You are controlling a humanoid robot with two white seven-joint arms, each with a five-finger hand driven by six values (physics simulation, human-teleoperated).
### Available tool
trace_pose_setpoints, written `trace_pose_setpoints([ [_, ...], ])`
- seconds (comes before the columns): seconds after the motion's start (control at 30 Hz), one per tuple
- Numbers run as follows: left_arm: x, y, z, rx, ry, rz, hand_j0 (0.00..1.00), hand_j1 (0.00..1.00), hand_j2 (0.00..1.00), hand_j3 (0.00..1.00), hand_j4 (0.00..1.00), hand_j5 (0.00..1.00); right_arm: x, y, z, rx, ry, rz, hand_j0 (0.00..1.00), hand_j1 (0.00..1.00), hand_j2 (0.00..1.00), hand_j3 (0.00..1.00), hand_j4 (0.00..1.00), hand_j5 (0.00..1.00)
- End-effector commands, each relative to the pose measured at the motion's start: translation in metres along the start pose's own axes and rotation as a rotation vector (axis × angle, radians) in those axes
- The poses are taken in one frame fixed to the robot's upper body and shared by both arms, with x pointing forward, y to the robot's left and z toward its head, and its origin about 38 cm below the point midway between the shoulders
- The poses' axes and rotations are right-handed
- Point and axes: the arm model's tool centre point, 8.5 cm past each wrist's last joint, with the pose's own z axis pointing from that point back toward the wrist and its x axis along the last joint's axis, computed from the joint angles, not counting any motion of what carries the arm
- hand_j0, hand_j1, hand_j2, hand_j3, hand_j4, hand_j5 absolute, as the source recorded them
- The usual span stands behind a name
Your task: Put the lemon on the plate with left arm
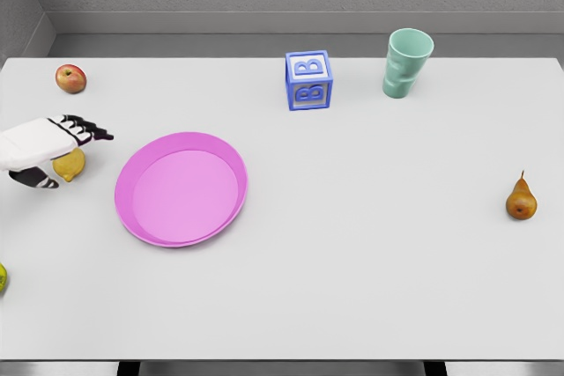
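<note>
Leftmost, at the counter's (352, 288) edge, a greenish fruit (3, 277) peeks in, and a red apple (70, 78) sits farther back. Just below the apple, the left hand (62, 154) reaches in, fingers and thumb open around the yellow lemon (70, 165), which is low at the counter beside the pink plate (181, 188). Further right stand a blue letter block (308, 80) and a mint cup (407, 62). Far right rests a pear (521, 201).

White table (352, 288): red apple (70, 78) far left; blue letter-B block (308, 80) and upright mint-green cup (407, 62) at rear; pear (521, 201) right; green fruit (2, 277), left edge, cropped.
</note>
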Motion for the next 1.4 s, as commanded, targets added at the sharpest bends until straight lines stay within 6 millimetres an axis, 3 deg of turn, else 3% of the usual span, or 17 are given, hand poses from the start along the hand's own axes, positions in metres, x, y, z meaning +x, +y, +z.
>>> trace_pose_setpoints([
  [0.0, -0.001, -0.001, 0.000, -0.008, 0.007, -0.009, 1.00, 1.00, 1.00, 1.00, 1.00, 1.00, 0.000, 0.000, 0.000, 0.000, 0.000, 0.000, 1.00, 1.00, 1.00, 1.00, 1.00, 1.00],
  [0.43, 0.002, -0.013, -0.010, -0.055, 0.018, -0.054, 1.00, 1.00, 1.00, 1.00, 1.00, 1.00, 0.000, 0.000, 0.000, 0.000, 0.000, 0.000, 1.00, 1.00, 1.00, 1.00, 1.00, 1.00],
  [0.77, 0.002, -0.013, -0.013, -0.101, 0.027, -0.104, 0.88, 0.88, 0.88, 0.88, 0.88, 0.88, 0.000, 0.000, 0.000, 0.000, 0.000, 0.000, 1.00, 1.00, 1.00, 1.00, 1.00, 1.00],
  [1.37, 0.000, -0.015, -0.013, -0.149, 0.027, -0.148, 0.81, 0.81, 0.81, 0.81, 0.81, 0.81, 0.000, 0.000, 0.000, 0.000, 0.000, 0.000, 1.00, 1.00, 1.00, 1.00, 1.00, 1.00],
])
